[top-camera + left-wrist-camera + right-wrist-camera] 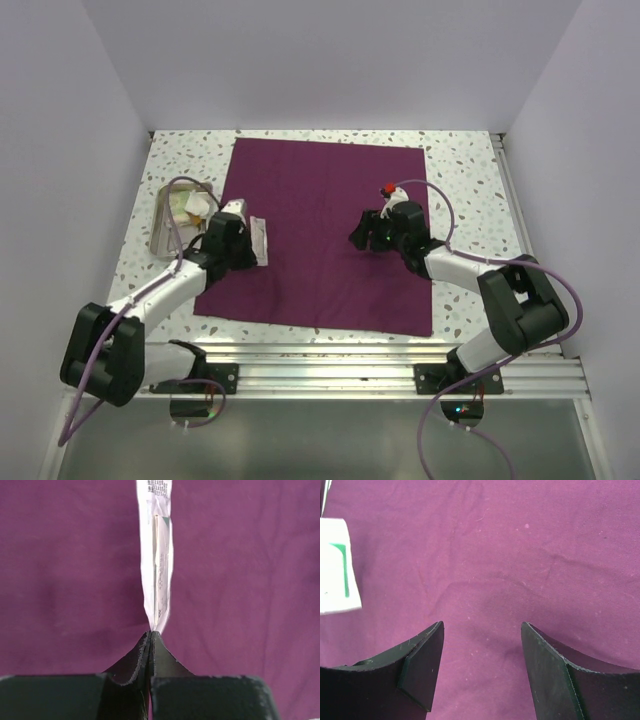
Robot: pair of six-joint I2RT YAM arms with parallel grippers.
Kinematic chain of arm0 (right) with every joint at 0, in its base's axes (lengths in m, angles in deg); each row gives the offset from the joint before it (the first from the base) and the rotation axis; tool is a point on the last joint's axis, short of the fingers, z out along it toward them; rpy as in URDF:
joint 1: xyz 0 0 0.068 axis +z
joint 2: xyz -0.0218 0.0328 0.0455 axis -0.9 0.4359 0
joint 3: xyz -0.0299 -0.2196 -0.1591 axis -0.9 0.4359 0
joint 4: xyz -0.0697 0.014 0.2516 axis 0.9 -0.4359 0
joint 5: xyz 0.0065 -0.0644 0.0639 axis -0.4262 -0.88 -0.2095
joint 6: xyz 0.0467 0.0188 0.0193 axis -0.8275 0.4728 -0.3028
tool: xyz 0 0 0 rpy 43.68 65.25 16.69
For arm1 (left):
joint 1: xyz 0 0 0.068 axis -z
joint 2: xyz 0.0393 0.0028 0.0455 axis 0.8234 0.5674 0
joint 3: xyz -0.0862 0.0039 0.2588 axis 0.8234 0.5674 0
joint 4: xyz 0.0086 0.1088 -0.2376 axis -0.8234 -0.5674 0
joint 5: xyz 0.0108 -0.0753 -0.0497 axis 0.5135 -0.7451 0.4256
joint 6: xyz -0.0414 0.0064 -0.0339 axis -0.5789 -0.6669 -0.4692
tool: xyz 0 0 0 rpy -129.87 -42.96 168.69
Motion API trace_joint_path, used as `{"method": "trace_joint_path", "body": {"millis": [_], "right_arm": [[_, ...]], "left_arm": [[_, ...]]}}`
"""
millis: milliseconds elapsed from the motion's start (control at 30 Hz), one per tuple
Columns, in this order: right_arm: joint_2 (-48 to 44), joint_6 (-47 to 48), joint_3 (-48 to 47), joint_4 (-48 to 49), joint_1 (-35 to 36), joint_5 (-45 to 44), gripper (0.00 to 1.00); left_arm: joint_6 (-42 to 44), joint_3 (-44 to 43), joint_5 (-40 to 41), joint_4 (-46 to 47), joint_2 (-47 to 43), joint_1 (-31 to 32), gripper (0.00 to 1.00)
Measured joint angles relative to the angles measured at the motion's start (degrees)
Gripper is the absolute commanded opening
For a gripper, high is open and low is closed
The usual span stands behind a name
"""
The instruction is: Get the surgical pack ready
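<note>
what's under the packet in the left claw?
Only the purple cloth shows beneath the white packet, near the cloth's left edge. The left claw pinches it edge-on; the strip directly under packet and claw is hidden.

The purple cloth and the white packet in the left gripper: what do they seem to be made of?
The cloth looks like matte fabric: soft creases, no shine. The packet seems to be thin paper or plastic film: crinkled, printed, pinched flat.

You are getting fine black print at the top end of the white packet, but it is coming through too small to read. The white piece in the right wrist view is showing only a green bar, no letters.
</note>
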Motion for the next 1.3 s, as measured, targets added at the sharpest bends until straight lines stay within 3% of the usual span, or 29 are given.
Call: {"method": "trace_joint_path", "body": {"millis": [300,567,1000,1300], "right_arm": [[0.0,-0.02,0.0,-0.02,0.0,0.02,0.67],[0.0,-0.02,0.0,0.0,0.0,0.02,0.67],[0.0,-0.04,0.0,0.0,0.0,0.22,0.67],[0.02,-0.09,0.0,0.0,0.07,0.66,0.67]], "left_arm": [[1.44,-4.52,7.19,-2.99,0.24,-8.83,0.0],[5.95,-21.57,14.23,-7.78,8.37,-9.73,0.0],[11.74,-24.3,11.91,-9.31,14.78,-21.33,0.0],[14.01,-25.77,9.29,-9.84,19.41,-25.53,0.0]]}}
